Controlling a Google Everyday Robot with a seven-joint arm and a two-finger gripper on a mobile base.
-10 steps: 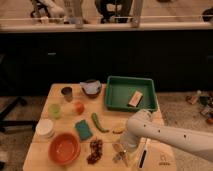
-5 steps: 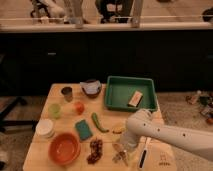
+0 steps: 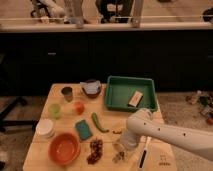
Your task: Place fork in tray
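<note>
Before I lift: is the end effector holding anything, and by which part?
Cannot tell. The end effector is down near the table's front edge, beside the brush; any hold is hidden.

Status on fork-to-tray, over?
Gripper low at table front edge, left of brush. Fork not made out, maybe under gripper. Tray holds a tan block.

Claw (image 3: pixel 120 153) low between grapes (image 3: pixel 95 150) and brush (image 3: pixel 143 154), tray (image 3: pixel 116 93) left half free
</note>
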